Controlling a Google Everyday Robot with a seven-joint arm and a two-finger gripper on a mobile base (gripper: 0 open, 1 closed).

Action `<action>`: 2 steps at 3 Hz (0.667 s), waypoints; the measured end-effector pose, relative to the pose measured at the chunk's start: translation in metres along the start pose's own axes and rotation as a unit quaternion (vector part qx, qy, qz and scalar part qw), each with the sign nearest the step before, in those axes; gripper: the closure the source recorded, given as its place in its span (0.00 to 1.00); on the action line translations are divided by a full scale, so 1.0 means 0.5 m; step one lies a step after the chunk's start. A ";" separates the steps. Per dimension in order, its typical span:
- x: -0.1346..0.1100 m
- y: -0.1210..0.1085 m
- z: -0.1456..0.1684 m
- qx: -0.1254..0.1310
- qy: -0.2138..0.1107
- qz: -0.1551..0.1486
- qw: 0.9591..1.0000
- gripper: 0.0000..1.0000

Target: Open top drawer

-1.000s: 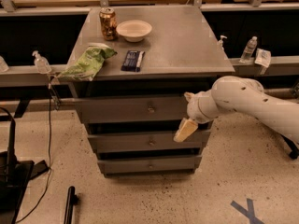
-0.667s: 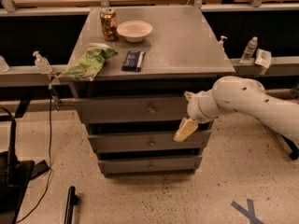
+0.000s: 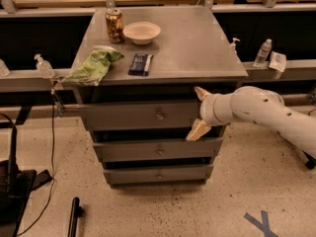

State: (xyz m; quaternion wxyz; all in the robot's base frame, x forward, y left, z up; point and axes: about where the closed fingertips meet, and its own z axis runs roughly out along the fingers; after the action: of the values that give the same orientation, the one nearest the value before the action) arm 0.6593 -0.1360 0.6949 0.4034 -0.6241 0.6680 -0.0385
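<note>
The top drawer (image 3: 133,115) is the widest grey front under the cabinet top, with a small round knob (image 3: 160,116) at its middle. Its front seems to stand a little forward of the two narrower drawer fronts below. My gripper (image 3: 199,112) is at the right end of the top drawer front, well to the right of the knob. Its two tan fingers are spread apart, one finger (image 3: 201,93) pointing up by the drawer's top edge and the other (image 3: 197,131) by its lower edge. It holds nothing. My white arm (image 3: 266,112) reaches in from the right.
On the cabinet top (image 3: 197,48) lie a green chip bag (image 3: 93,68), a dark snack bar (image 3: 140,64), a white bowl (image 3: 141,32) and a can (image 3: 114,25). Bottles stand on side rails at the left (image 3: 42,65) and right (image 3: 262,52). Cables and a black stand (image 3: 12,181) are on the floor at left.
</note>
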 end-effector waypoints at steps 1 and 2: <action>0.014 -0.031 0.057 -0.007 0.001 -0.012 1.000 0.00; 0.037 -0.046 0.132 -0.048 -0.016 -0.001 0.999 0.01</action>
State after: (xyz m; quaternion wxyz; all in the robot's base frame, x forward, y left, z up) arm 0.7184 -0.1269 0.6541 0.3837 -0.6439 0.6619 0.0035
